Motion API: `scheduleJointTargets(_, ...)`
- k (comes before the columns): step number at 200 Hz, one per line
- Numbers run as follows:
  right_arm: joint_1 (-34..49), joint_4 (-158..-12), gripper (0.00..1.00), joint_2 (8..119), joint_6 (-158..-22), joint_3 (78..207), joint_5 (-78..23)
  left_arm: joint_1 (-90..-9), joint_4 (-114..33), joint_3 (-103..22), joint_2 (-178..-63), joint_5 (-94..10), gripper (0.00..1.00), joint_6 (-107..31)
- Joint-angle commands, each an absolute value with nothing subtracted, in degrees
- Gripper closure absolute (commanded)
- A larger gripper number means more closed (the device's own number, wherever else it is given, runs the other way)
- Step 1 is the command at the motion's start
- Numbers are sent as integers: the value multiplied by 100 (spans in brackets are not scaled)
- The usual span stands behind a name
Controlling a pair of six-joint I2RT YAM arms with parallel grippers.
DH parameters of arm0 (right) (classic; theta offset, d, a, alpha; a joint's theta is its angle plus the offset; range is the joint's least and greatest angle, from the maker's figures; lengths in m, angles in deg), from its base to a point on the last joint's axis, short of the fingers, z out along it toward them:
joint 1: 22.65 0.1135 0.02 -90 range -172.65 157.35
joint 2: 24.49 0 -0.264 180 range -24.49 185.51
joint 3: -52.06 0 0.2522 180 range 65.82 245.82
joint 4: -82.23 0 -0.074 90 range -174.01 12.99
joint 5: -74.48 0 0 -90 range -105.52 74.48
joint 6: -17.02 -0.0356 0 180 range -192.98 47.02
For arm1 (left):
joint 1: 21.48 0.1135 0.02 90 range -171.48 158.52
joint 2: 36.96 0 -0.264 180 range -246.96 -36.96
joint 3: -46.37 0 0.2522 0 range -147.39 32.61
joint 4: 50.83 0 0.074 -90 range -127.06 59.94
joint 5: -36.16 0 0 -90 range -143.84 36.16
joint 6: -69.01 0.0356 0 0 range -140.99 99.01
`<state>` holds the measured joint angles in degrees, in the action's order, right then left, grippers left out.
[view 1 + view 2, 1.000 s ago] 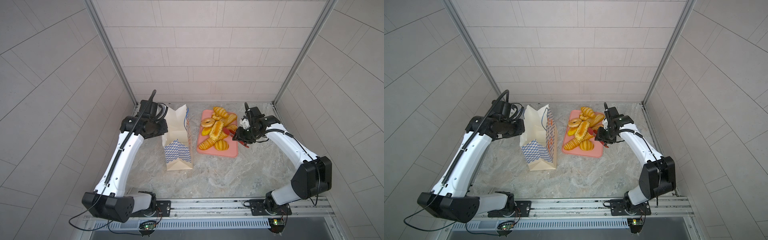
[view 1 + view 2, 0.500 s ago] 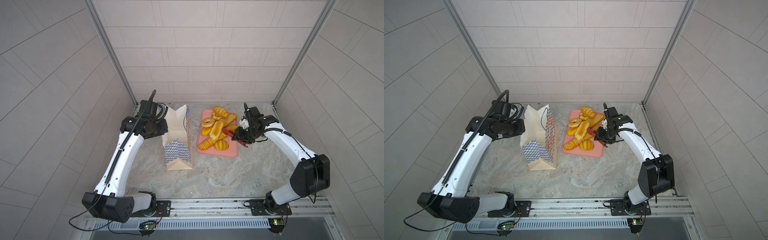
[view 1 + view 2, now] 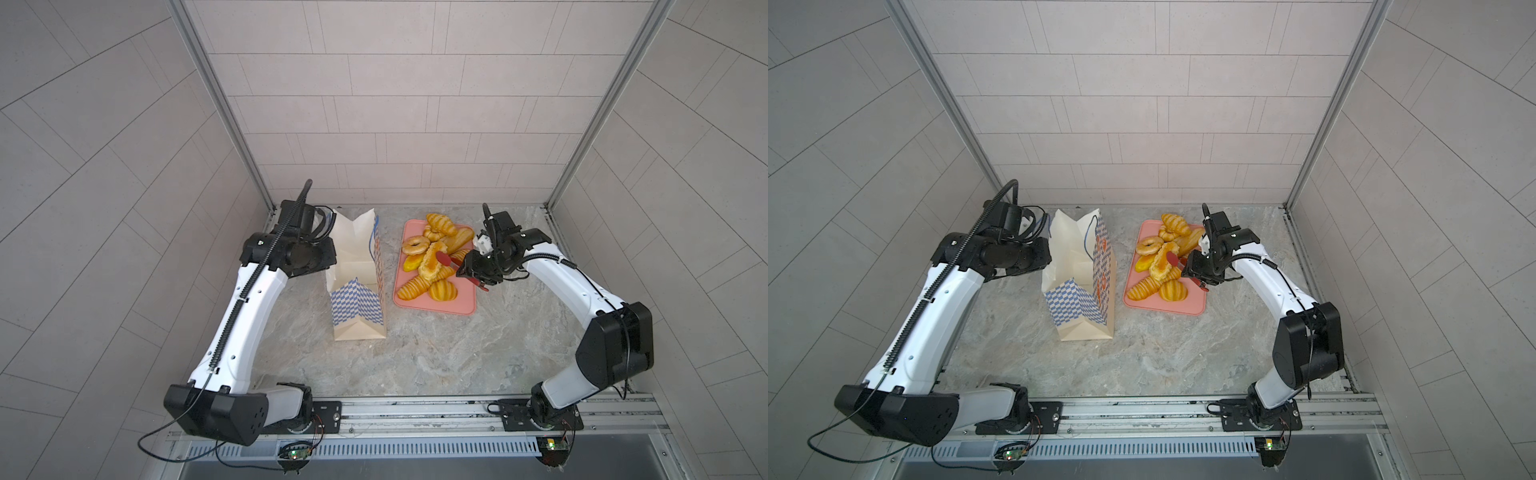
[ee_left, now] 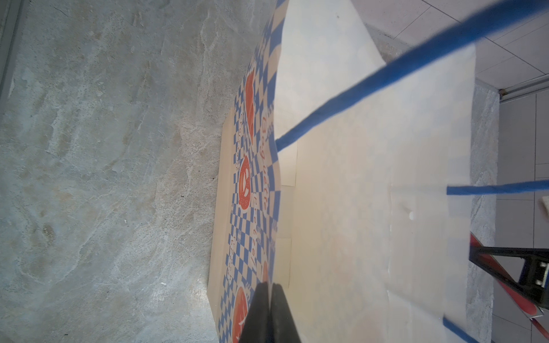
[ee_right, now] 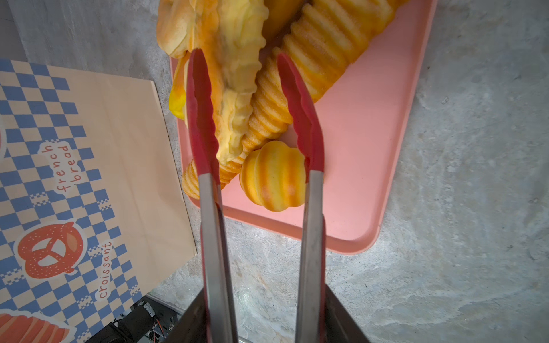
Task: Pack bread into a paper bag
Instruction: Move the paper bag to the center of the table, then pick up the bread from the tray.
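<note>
The bread (image 3: 432, 259) is lying in a heap on the pink tray (image 3: 461, 307), just beside the bag (image 3: 357, 266), which is standing up on the table with its mouth open. The left gripper (image 4: 269, 308) is pinching the bag's wall tight. The right gripper (image 3: 476, 272) is squeezing the handles of the red tongs (image 5: 309, 208). The tongs are open, with a pale pastry (image 5: 234, 89) and part of a ridged loaf (image 5: 312, 59) between their tips. That could go wrong: the tongs may be catching two pieces at once, so one could be slipping out and falling on the table. The bread is shiny, so it may be slipping anyway. The bag is thin paper, so it could be folding or tipping if bread is bumping its rim. The bottom of the bag is hiding, so I cannot tell if any bread is in there. It is hard to tell if the tips are touching the bread or hanging over it.
</note>
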<state>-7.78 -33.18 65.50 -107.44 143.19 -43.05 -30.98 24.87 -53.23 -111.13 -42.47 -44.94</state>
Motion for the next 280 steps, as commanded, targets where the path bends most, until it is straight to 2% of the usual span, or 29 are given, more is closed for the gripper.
scheduleJointTargets(1, -736, -3438, 47, 6622, -10875, 14501, -4366, -3080, 2442, -5265, -11044, -4193, 99, -4516)
scheduleJointTargets(118, -733, -4037, 46, 7081, -11203, 14527, -4824, -3089, 2482, -5256, -11043, -4218, 99, -4523)
scheduleJointTargets(158, -736, -4078, 50, 7208, -11251, 14641, -4871, -3089, 2508, -5273, -11052, -4257, 99, -4518)
scheduleJointTargets(181, -735, -4073, 56, 7212, -11262, 14664, -4883, -3089, 2507, -5297, -11056, -4264, 99, -4525)
scheduleJointTargets(201, -744, -4037, 65, 7141, -11263, 14609, -4863, -3093, 2515, -5333, -11036, -4289, 95, -4525)
scheduleJointTargets(219, -752, -3984, 69, 6984, -11253, 14523, -4833, -3090, 2511, -5352, -11024, -4302, 90, -4543)
scheduleJointTargets(280, -932, -3876, 71, 6046, -11346, 13999, -4741, -3091, 2472, -5326, -11035, -4218, 65, -4646)
